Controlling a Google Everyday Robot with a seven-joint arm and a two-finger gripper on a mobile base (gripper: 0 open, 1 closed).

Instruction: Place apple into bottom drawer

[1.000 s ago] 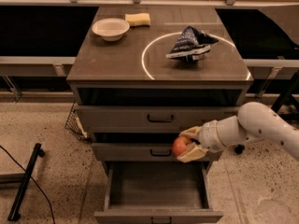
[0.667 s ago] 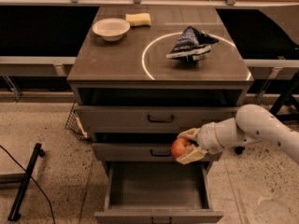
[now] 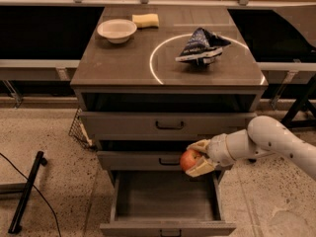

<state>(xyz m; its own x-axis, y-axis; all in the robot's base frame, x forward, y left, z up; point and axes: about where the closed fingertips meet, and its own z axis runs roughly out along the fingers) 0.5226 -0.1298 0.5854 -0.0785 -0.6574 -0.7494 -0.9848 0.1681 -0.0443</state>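
My gripper [image 3: 196, 158] is shut on the apple [image 3: 189, 160], a small red-orange fruit held between two cream fingers. It hangs in front of the middle drawer, above the right rear part of the bottom drawer [image 3: 166, 200]. The bottom drawer is pulled out, and its flat floor is bare. My white arm reaches in from the right.
On the cabinet top stand a white bowl [image 3: 117, 30], a yellow sponge [image 3: 145, 20] and a dark blue chip bag [image 3: 200, 46] inside a white circle. Two upper drawers with black handles [image 3: 169, 126] are closed. A black stand [image 3: 25, 195] lies on the floor at left.
The gripper with the apple has shifted slightly left and down over the open bottom drawer. Nothing else has moved.
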